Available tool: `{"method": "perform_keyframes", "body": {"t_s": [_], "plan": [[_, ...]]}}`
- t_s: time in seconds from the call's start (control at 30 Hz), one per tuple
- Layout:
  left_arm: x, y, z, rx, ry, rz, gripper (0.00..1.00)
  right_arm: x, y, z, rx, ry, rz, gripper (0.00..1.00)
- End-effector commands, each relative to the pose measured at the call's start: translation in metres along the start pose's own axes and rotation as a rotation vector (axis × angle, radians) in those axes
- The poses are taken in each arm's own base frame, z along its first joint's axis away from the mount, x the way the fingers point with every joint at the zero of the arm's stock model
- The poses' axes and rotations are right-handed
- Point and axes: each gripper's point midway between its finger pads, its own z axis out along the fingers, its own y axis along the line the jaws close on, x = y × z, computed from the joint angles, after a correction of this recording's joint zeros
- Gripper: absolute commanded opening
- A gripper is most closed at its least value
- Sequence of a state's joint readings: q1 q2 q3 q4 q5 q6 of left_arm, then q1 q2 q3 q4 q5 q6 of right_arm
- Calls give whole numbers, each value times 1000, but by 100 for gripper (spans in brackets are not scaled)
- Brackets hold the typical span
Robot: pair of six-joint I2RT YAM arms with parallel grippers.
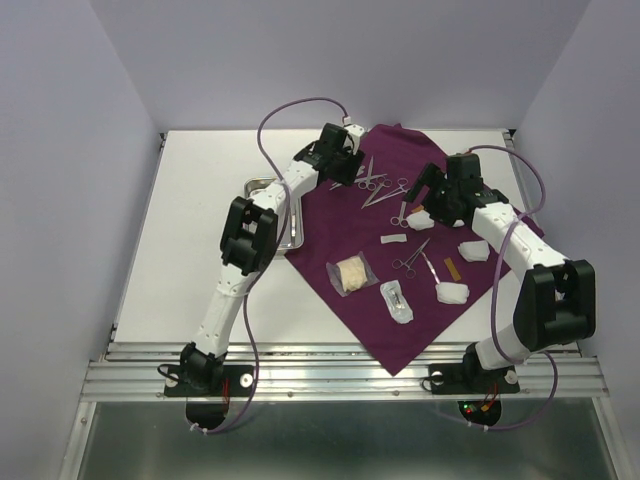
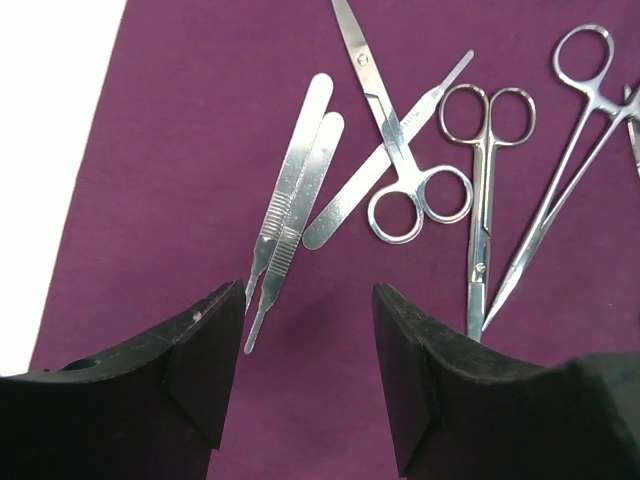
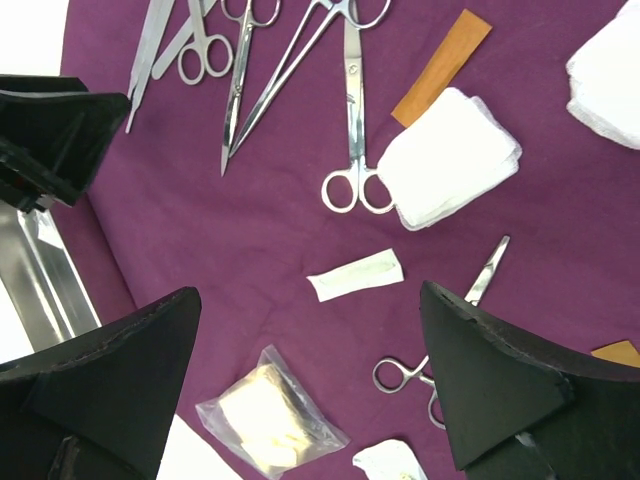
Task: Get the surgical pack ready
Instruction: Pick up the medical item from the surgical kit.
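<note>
The plum-purple cloth (image 1: 330, 240) lies as a diamond on the white table. Steel scissors (image 2: 400, 150), more scissors (image 2: 483, 180), forceps (image 2: 570, 150) and three flat steel handles (image 2: 295, 190) lie fanned at its far side. My left gripper (image 2: 308, 295) hovers open just short of the handles, nothing between its fingers. My right gripper (image 3: 308, 300) hangs open above a white strip (image 3: 355, 275), a clear packet (image 3: 265, 415) and small scissors (image 3: 440, 340). A gauze pad (image 3: 450, 155) lies beside long scissors (image 3: 350, 120). The steel tray (image 1: 258, 186) sits off the cloth's left edge, mostly hidden by my left arm.
More gauze pads (image 1: 472, 248) (image 1: 452, 291), a second clear packet (image 1: 396, 300) and an orange strip (image 1: 453, 268) lie on the near right part of the cloth. Grey walls close the table on three sides. The arms' bases (image 1: 200, 370) stand at the near rail.
</note>
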State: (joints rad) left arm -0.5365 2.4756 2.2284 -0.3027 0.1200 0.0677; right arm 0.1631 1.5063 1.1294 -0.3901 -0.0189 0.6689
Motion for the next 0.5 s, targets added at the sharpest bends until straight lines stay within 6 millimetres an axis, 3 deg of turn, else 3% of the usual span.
{"method": "perform_keyframes", "body": {"t_s": [0.0,0.23,0.47], "plan": [[-38,0,-8,21,-99,58,65,-9,-8,-6,29,-42,-14,95],[-7,9,22,-12,-42,42,64,-3,-10,1,40,-15,-10,95],[10,18,31,-64,-15,41,63,-1,-12,5,47,-7,-7,95]]}}
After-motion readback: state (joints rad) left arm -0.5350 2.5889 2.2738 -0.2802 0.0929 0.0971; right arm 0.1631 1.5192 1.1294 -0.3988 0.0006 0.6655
